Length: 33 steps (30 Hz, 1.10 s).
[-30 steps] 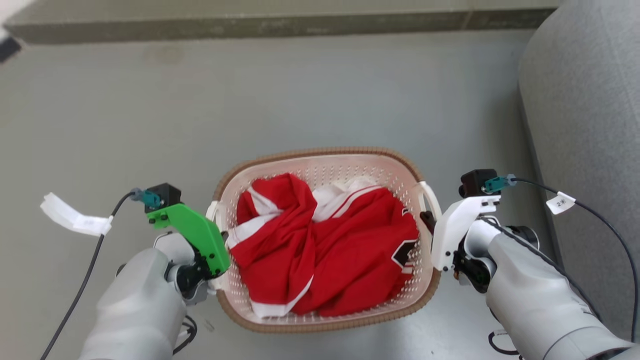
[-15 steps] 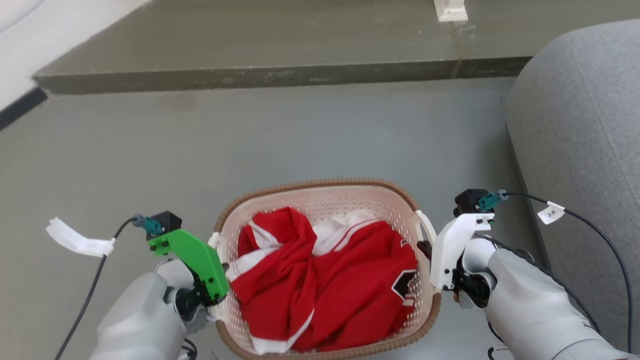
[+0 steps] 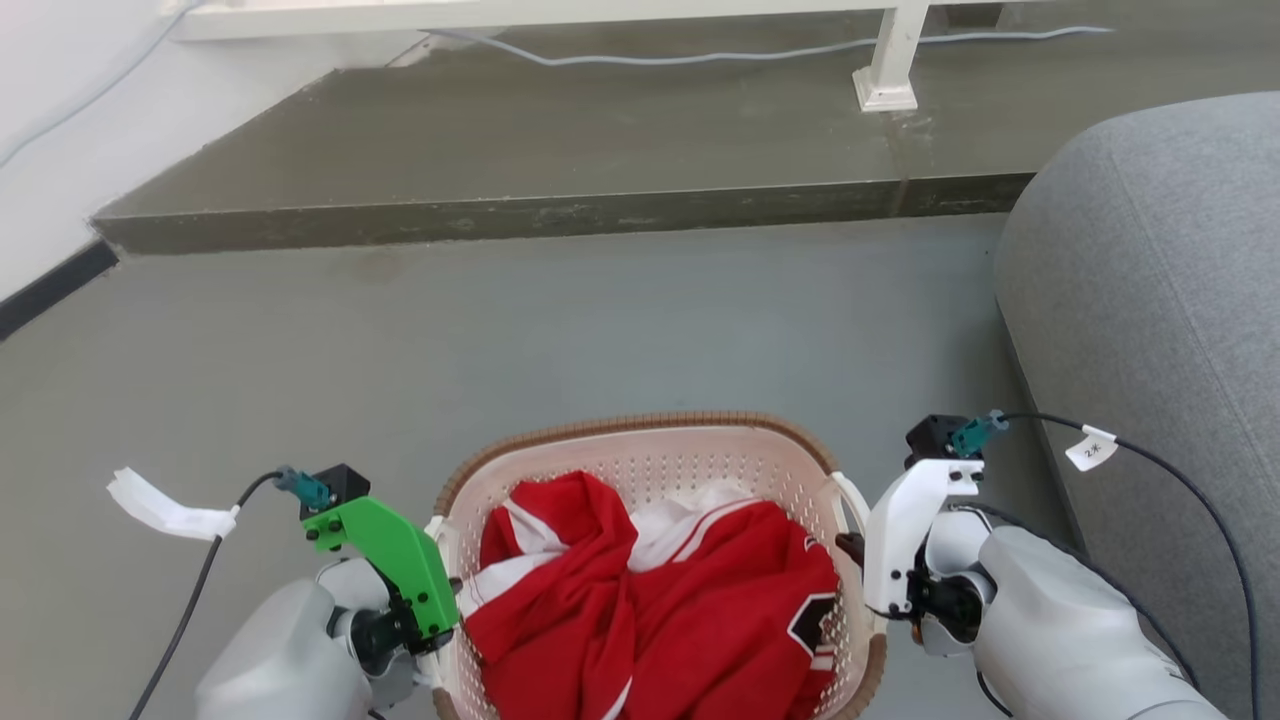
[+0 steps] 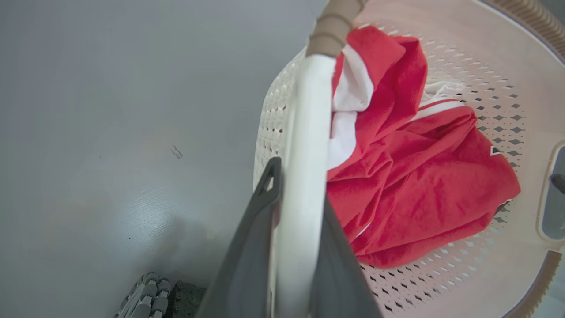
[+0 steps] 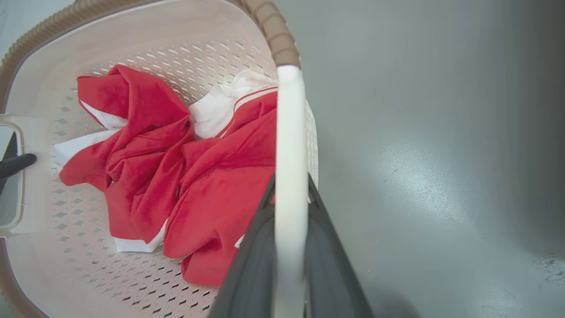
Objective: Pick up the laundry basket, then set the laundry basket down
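The laundry basket (image 3: 640, 426) is cream-white and perforated with a brown woven rim, and it holds a crumpled red and white garment (image 3: 690, 610). It sits at the bottom centre of the head view between my two arms. My left gripper (image 3: 440, 598) is shut on the basket's left white handle (image 4: 304, 145), one dark finger on each side. On the other side my right gripper (image 3: 853, 548) is shut on the right white handle (image 5: 289, 145). Both wrist views look down along the handles into the basket, with grey floor (image 4: 110, 132) beside it. The basket's near edge is cut off by the frame.
A grey sofa (image 3: 1150, 300) rises close on the right. A raised dark step (image 3: 520, 215) crosses the back, with a white post foot (image 3: 885, 85) and a cable on it. A white wall with a black skirting (image 3: 45, 290) is at the left.
The whole head picture has slid downward, so the camera has moved; more of the step and post shows. Both grippers keep the same hold on the basket's handles.
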### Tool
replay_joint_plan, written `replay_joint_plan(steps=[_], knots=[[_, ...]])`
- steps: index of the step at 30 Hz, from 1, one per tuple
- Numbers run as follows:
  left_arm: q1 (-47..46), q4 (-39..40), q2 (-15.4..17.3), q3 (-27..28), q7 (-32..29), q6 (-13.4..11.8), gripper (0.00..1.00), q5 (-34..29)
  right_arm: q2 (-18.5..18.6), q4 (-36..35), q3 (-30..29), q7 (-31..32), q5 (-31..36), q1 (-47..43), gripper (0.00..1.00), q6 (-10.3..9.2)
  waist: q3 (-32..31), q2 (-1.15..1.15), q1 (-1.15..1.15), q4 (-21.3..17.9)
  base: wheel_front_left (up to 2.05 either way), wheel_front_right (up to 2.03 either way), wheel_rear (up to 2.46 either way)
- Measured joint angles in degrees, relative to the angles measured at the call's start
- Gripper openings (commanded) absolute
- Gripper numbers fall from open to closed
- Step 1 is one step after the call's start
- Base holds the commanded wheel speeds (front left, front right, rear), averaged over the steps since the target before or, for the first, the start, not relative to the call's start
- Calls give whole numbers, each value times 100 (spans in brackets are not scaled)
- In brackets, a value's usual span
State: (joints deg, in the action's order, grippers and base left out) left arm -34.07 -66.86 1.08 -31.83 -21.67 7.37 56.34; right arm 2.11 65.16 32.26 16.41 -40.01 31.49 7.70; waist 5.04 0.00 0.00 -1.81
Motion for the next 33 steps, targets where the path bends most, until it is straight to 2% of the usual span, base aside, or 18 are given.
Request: replay_joint_plan(steps=[33], knots=[[96,40,87,-67,-45,-1,0,247,23,-94,199,179,-543,-31,0,-5,-102,0,0,22,0,0,0]])
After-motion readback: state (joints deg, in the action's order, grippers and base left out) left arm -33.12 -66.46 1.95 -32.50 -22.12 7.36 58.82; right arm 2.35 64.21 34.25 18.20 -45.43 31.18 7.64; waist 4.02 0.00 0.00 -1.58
